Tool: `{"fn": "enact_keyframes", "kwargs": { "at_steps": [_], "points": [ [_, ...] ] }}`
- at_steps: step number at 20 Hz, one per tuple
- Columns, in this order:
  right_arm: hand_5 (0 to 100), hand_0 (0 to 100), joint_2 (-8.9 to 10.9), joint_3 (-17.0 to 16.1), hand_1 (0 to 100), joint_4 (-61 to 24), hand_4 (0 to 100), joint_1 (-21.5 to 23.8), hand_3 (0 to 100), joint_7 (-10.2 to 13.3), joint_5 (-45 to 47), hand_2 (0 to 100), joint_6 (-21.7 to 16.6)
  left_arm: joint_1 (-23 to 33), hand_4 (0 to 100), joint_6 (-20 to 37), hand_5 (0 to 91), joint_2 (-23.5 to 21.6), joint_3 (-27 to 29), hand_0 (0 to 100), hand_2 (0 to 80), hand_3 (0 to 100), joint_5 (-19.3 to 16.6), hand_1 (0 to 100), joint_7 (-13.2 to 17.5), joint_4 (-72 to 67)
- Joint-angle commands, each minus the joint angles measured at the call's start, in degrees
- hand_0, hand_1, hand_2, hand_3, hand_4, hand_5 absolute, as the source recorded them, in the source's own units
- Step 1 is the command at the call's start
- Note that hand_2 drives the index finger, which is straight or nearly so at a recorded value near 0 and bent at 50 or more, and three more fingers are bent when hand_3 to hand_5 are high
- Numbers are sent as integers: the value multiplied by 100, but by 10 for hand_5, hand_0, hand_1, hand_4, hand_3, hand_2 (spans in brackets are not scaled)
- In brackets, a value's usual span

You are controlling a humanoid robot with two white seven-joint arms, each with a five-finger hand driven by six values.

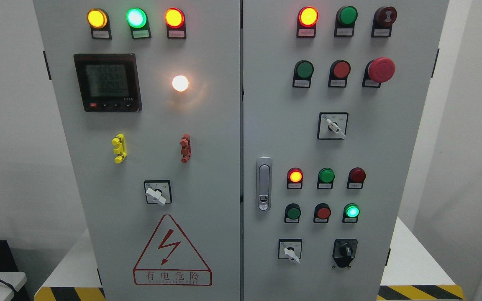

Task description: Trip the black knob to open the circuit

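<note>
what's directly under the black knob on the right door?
Under the black knob there is only bare grey door panel, down to the picture's bottom edge. Whatever lies behind the closed door is hidden. No hand is in view.

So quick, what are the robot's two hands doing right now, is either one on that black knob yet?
Left hand: not in view, so its state cannot be told.
Right hand: not in view either.
The black knob has nothing touching it.
</note>
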State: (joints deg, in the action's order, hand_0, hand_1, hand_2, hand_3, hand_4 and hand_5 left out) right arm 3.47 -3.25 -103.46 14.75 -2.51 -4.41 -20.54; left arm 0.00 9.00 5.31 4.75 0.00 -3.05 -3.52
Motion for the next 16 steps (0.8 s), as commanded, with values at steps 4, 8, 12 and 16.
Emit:
{"fn": "enact_keyframes", "kwargs": {
  "at_steps": [4, 8, 12, 16],
  "points": [
    [144, 0, 92, 0, 106, -333, 124, 186, 109, -13, 142, 0, -47, -44, 0, -3, 0, -3, 0, 120, 0, 0, -185, 389, -2, 0],
    [149, 0, 84, 9, 102, -351, 129, 204, 115, -31, 151, 0, -56, -44, 0, -3, 0, -3, 0, 120, 0, 0, -193, 389, -2, 0],
    [154, 0, 75, 35, 99, -342, 133, 204, 118, -31, 151, 0, -117, -44, 0, -3, 0, 5, 0, 120, 0, 0, -193, 389, -2, 0],
    [154, 0, 57, 61, 94, -351, 133, 204, 118, -31, 159, 0, -117, -44, 0, -3, 0, -3, 0, 120, 0, 0, -193, 389, -2, 0]
  ]
}}
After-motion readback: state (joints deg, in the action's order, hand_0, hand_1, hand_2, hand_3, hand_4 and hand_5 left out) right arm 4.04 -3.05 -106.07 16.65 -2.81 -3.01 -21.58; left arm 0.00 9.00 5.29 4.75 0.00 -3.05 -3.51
